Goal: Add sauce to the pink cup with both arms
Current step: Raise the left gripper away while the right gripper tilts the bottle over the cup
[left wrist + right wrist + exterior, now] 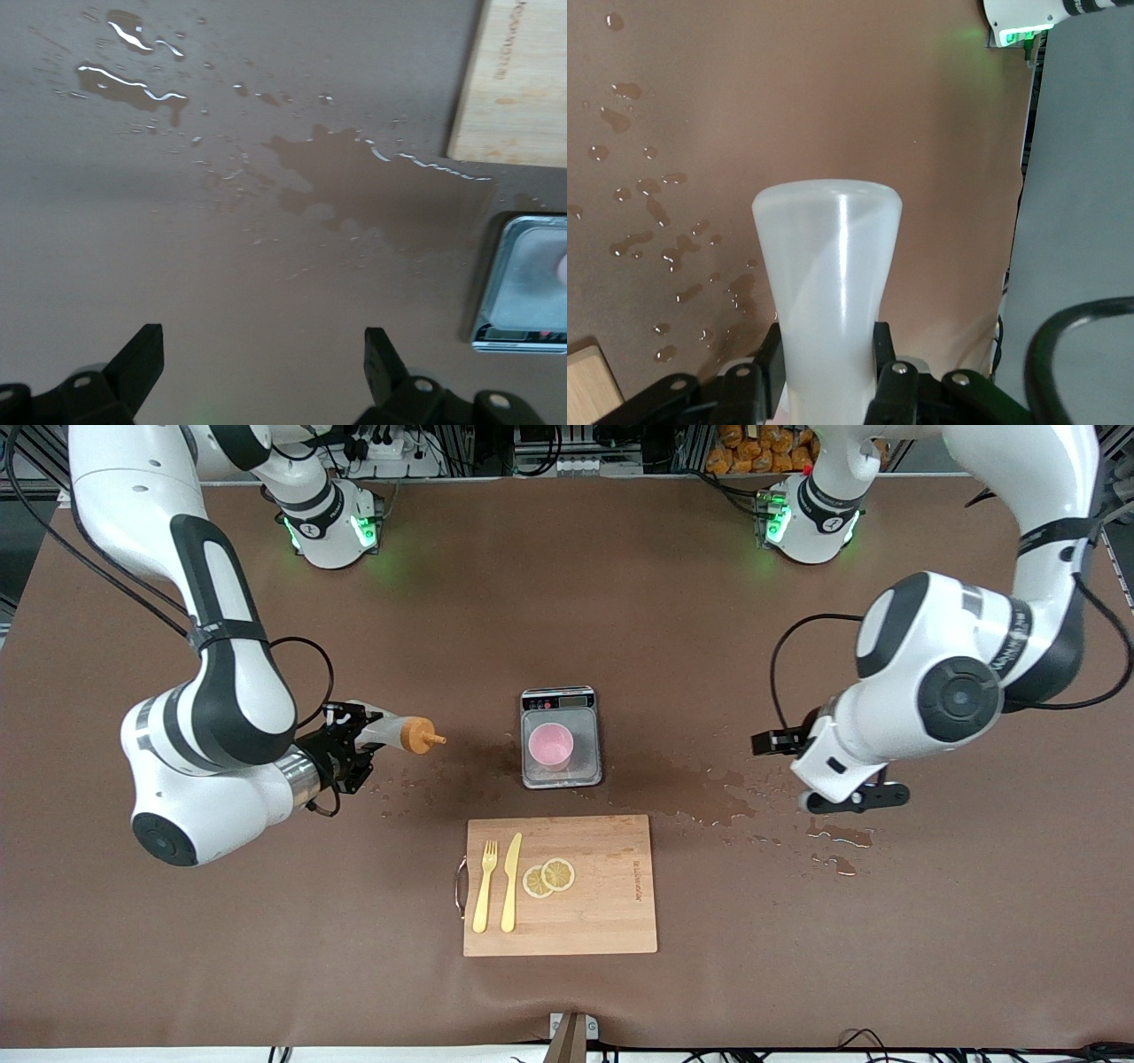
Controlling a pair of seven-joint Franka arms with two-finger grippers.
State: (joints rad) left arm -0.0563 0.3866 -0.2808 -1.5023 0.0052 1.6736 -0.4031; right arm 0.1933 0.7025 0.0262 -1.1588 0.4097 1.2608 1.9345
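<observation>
The sauce (pixel 400 733) is clamped in the jaws of the right gripper (pixel 347 746), held sideways above the surface with its orange nozzle aimed at the pink cup (pixel 550 745), likely to carry it there for squeezing. The cup is set on the scale (pixel 560 737). The left gripper (pixel 262 359) is moving over wet surface, jaws spread and empty.

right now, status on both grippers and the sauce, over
Right gripper shut on sauce bottle, held sideways, nozzle toward pink cup. Left gripper open, moving over wet table. Cup on scale; path clear.
</observation>
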